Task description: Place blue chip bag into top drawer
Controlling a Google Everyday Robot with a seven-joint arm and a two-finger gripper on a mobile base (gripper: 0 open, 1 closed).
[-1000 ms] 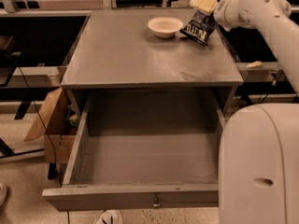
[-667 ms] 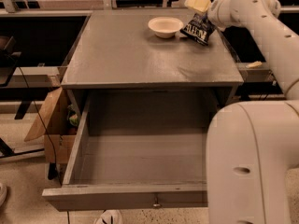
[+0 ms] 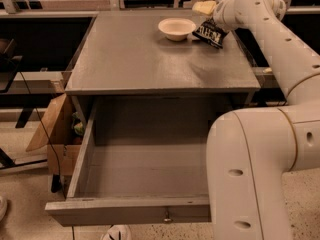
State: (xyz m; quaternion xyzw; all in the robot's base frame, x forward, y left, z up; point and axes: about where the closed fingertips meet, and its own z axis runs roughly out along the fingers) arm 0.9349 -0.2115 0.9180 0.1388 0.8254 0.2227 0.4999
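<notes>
The blue chip bag [image 3: 210, 33] lies on the back right of the grey cabinet top [image 3: 145, 59], just right of a cream bowl [image 3: 176, 28]. My gripper [image 3: 204, 8] is at the end of the white arm, right above and behind the bag's top edge; whether it touches the bag does not show. The top drawer [image 3: 145, 166] stands pulled out toward the camera and its inside is bare. Its front panel carries a small knob [image 3: 167, 218]. My arm's big white link [image 3: 250, 174] hides the drawer's right side.
A cardboard box [image 3: 55, 134] stands on the floor left of the cabinet. Dark tables and rails run behind and to both sides. A shoe tip [image 3: 117, 232] shows at the bottom edge, below the drawer front.
The arm has swung and its near link now fills more of the lower right. The gripper has shifted slightly left over the bag. The bag and bowl have not moved.
</notes>
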